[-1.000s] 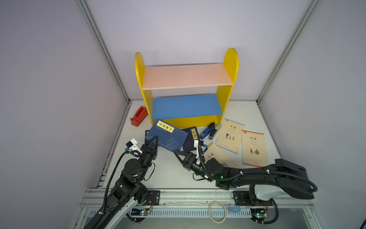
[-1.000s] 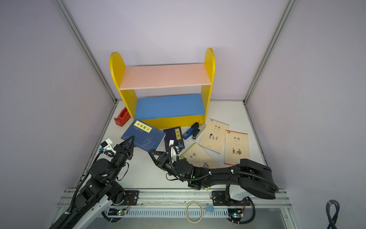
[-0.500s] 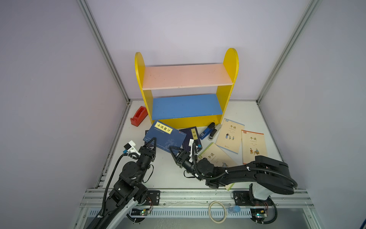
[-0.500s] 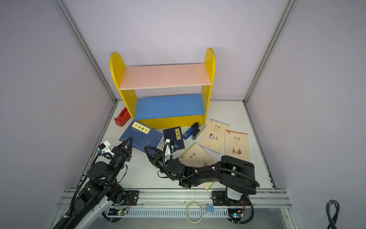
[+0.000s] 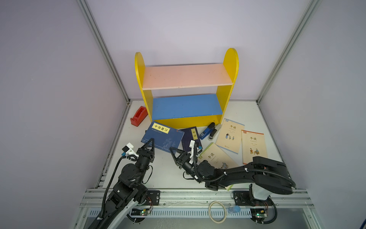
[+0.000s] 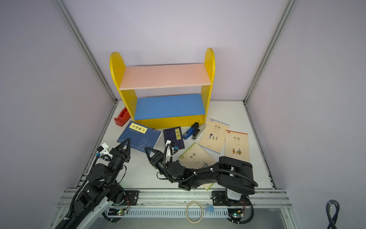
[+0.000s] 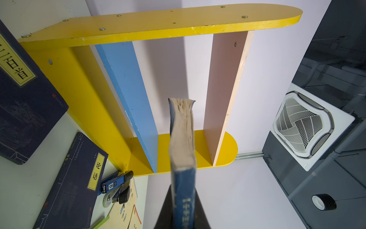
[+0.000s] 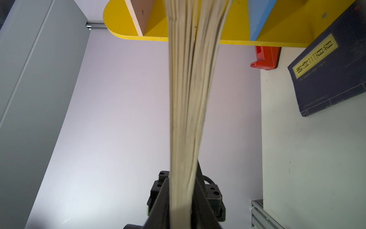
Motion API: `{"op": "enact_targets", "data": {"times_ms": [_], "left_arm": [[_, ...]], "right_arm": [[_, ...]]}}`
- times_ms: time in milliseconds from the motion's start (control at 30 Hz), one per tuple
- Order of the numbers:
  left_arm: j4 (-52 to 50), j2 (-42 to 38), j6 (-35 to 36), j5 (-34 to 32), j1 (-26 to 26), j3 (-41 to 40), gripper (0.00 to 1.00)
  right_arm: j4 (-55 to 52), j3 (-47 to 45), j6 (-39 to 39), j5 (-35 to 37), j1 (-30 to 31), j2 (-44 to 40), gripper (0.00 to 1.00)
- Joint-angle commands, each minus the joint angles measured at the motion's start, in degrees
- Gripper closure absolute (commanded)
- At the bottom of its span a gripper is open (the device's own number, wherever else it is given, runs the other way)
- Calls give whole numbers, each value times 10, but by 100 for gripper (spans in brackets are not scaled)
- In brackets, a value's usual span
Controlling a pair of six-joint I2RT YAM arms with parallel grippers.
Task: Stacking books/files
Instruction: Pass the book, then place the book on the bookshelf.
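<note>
- Tape dispenser (image 5: 138,116): red, set on the table (image 5: 164,176) just beside the left side of the shelf (image 5: 186,77).
- Left gripper (image 5: 151,141): clenched on the near left edge of the large blue book (image 5: 164,136). In the left wrist view the book's bound edge is seen pinched between both jaws.
- Large blue book: yellow title label. It is held off the table in front of the shelf and gripped at both near corners.
- Navy book (image 7: 25,95): yellow label, laid flat on the table. It is mostly hidden beneath the large blue book in both top views.
- Right gripper (image 5: 173,151): grasping the near right corner of the large blue book. In the right wrist view the page edges are seen squeezed between the jaws.
- Small navy book (image 5: 191,136): laid flat, just right of the large blue book.
- Stapler (image 5: 208,131): blue and black, placed near the shelf's right foot.
- Near cream book (image 5: 215,156): laid flat, partly covered by the right arm.
- Middle cream book (image 5: 229,135): laid flat just beside the stapler.
- Far cream book (image 5: 253,145): laid flat, farthest right.
</note>
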Motion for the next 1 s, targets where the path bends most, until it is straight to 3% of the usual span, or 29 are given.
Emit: {"op": "enact_targets", "data": {"times_ms": [0, 67, 167, 200, 267, 333, 400, 467, 533, 633, 800, 867, 967], "left_arm": [[-4, 2, 6, -12, 0, 0, 100], [-12, -3, 5, -7, -1, 2, 100], [-51, -16, 4, -4, -1, 12, 100], [-77, -22, 1, -4, -1, 19, 96], [-147, -30, -6, -12, 0, 40, 66], [-219, -26, 2, -24, 1, 73, 43], [-295, 1, 18, -46, 2, 112, 30], [-356, 55, 53, -63, 4, 168, 23], [-385, 131, 94, -61, 12, 218, 19], [-395, 259, 136, -2, 62, 269, 15], [-275, 386, 172, 269, 261, 257, 15], [-245, 395, 182, 280, 290, 249, 17], [-233, 383, 195, 217, 287, 241, 13]], "right_arm": [[49, 4, -10, 13, 2, 3, 92], [52, 0, -15, 23, 2, 2, 100], [52, -5, -18, 25, 0, 0, 100], [52, -6, -22, 22, -1, 0, 100], [43, -11, -31, 8, -6, -5, 100], [17, -17, -28, -14, -18, -13, 100], [-17, -25, -24, -41, -37, -20, 100], [-46, -33, -29, -82, -61, -24, 100], [-79, -37, -31, -114, -86, -24, 100], [-126, -33, -45, -169, -131, -17, 100], [-137, -31, -50, -260, -212, 16, 100], [-138, -18, -58, -295, -238, 36, 100], [-176, 22, -87, -335, -265, 65, 100]]}}
